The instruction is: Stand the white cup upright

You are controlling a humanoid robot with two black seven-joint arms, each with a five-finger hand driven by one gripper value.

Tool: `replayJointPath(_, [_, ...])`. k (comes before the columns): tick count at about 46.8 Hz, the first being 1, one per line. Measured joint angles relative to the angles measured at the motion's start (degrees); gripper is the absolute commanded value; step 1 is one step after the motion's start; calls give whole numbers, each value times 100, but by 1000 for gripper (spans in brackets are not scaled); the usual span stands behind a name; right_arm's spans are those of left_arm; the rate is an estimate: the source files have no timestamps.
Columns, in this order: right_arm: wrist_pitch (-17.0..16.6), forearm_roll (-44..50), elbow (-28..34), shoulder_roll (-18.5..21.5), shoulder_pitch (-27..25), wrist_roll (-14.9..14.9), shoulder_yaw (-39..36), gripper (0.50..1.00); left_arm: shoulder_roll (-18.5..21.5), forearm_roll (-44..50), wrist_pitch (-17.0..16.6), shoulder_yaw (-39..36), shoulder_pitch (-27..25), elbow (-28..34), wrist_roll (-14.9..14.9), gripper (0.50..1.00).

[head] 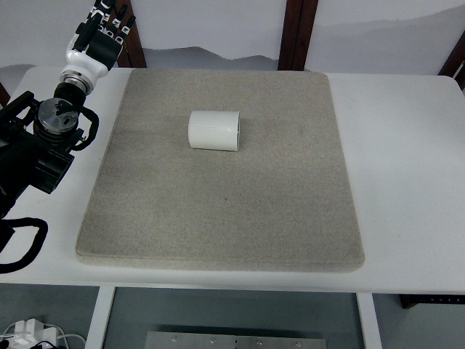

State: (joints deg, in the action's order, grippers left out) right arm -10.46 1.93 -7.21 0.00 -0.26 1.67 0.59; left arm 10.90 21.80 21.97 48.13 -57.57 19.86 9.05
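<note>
One white cup (214, 130), on its side on one grey mat (221, 171) covering the white surface (407, 174). Left hand (105, 25) raised at far left corner, fingers (120, 18) loosely apart, holding nothing; cup well right of and nearer than them.

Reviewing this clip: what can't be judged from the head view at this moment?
- Left robot hand: its fingertips are cut off by the picture's top edge, so open or shut cannot be told.
- Right arm: not in view at all.
- White cup, lying on its side on the grey mat: which end is the mouth is unclear, since only the ribbed side wall shows well.
- Items under the table, bottom left: cut off by the edge.
</note>
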Motion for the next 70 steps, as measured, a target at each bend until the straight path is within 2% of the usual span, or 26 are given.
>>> replayJointPath(6, [0,0,0,0,4,0,0,952,0,-12,-27,-23,9,-4,0,994])
replayJointPath(12, [0,0,0,0,2,0,1,952,0,-11,-203,-62,-7,-5,-8,994])
replayJointPath(22, [0,0,0,0,2,0,1,952,22,4,-219,-56,-26,-87,-9,994])
replayJointPath(38, [0,0,0,0,2,0,2,952,52,-322,71,-118,-204,53,-36,994])
replayJointPath(44, [0,0,0,0,1,0,2,952,44,-1041,-1,-195,-244,394,-36,994])
replayJointPath(56, [0,0,0,0,1,0,3,952,40,-3605,-271,-286,-284,1009,-27,992])
replayJointPath(70, [0,0,0,0,0,0,1,952,58,-5745,-268,-685,-412,1293,-10,992])
